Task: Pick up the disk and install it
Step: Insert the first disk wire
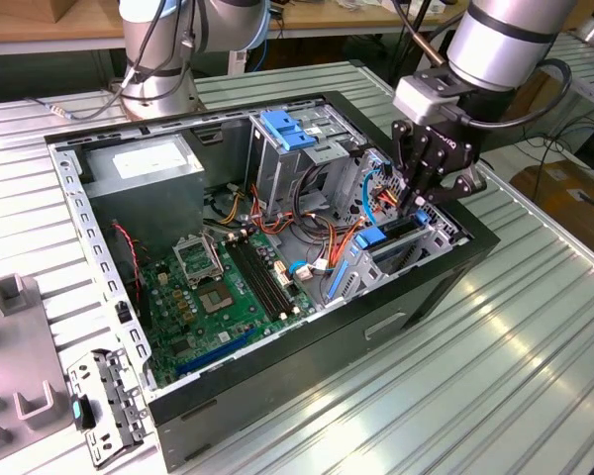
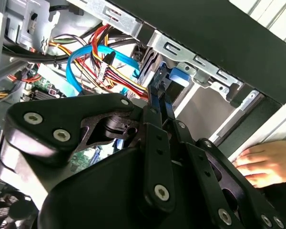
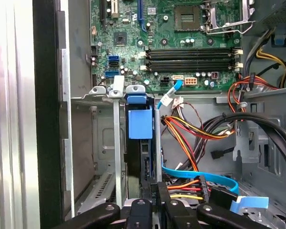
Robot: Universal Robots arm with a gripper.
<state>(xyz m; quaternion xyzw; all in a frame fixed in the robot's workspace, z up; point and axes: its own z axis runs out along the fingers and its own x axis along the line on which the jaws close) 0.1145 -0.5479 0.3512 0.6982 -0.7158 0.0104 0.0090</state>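
While the arm hangs over the corner of the open computer case (image 1: 416,287) nearest the exterior view's right, the gripper (image 1: 417,198) is down at the drive cage (image 3: 102,157), and the disk (image 3: 139,143) stands directly beneath it. As I read it, the disk is on edge in 1 slot of that cage, its blue carrier frame facing up, its long axis running down into the bay and its thin edge in line with the fingers. In the first wrist view the blue tab sits between 2 grey metal dividers, with the dark body of the drive dropping away below it towards the fingertips (image 3: 157,193).

The fingers look drawn in close together, pinched on the blue-edged top of the disk; in the second wrist view a thin dark and blue edge runs straight out from between them (image 2: 158,102). I judge the grip to be on the disk, though the contact itself is partly hidden by the finger links. The disk seems partly seated, not fully home.

Bundled orange, red and yellow cables (image 3: 190,129) lie just beside the slot. A person's hand (image 2: 267,164) rests on the table outside the case wall.
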